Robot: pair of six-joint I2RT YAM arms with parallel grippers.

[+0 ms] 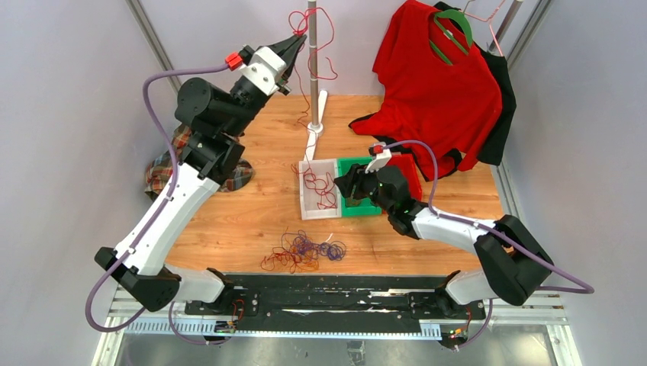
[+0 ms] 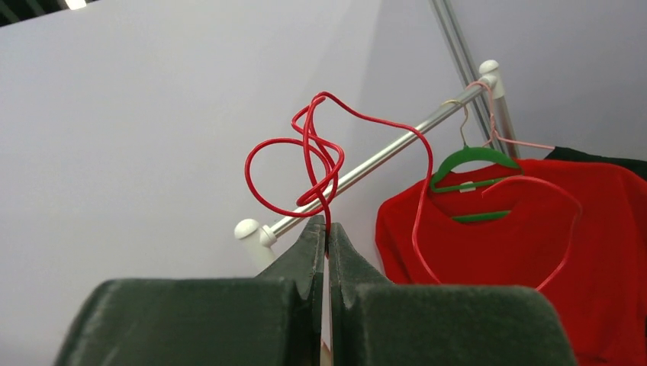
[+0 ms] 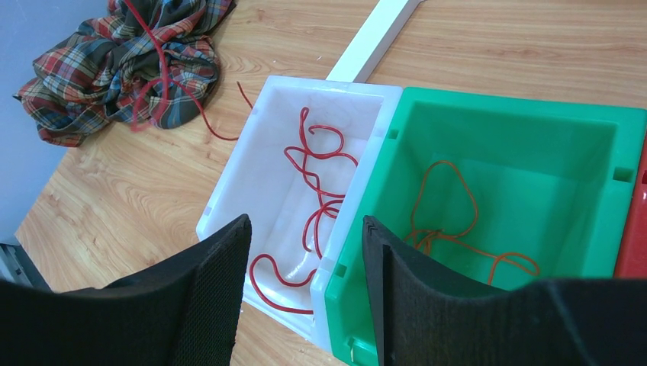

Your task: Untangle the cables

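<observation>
The left claw (image 2: 326, 229), pinched shut on a red cable (image 2: 305, 145) looping just above its tips, should carry it clear of the rail (image 2: 381, 154), then lower it into the white bin (image 3: 244, 160) under the open, empty right claw (image 3: 305, 223).

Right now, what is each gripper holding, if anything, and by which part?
The left gripper pinches a red cable by the strand just below its knotted loops. The right gripper is open and holds nothing.

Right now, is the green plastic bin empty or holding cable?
Not empty: the green plastic bin holds a thin orange-brown cable, looped loosely across its floor.
</observation>
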